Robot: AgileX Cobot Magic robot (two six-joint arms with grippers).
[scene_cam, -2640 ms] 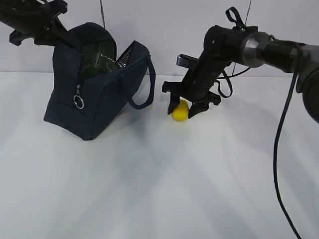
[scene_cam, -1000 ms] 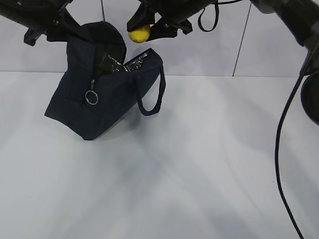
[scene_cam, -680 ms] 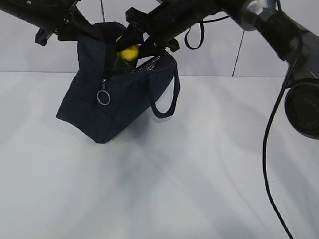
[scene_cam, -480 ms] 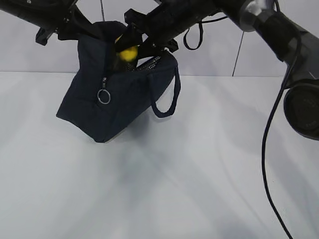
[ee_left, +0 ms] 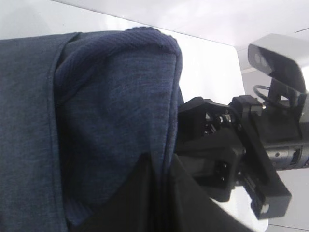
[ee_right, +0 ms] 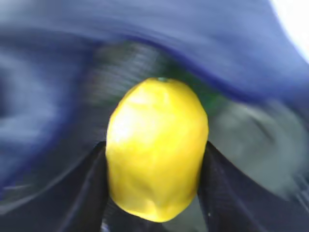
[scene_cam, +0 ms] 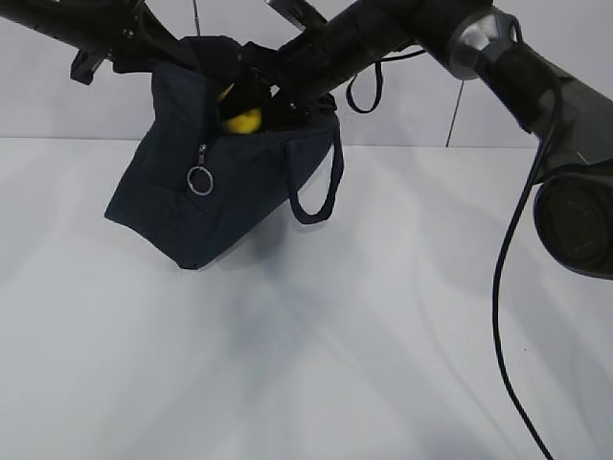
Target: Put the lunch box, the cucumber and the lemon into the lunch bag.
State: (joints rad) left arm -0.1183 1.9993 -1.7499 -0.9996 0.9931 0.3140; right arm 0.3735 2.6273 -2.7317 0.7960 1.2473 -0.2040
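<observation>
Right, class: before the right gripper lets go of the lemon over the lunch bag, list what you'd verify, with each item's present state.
1. Lemon held between the right gripper fingers: ok.
2. Lemon at the lunch bag mouth: ok.
3. Left gripper shut on the bag's fabric, holding it open: ok.
4. Free space under the lemon: cannot tell, blurred.
5. Lunch box and cucumber already inside: cannot tell.

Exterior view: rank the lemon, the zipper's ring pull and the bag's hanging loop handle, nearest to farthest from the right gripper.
1. lemon, between the right gripper's fingers at the lunch bag's mouth.
2. ring pull, below-left on the bag's side.
3. loop handle, lower right; close to the ring pull's distance.
</observation>
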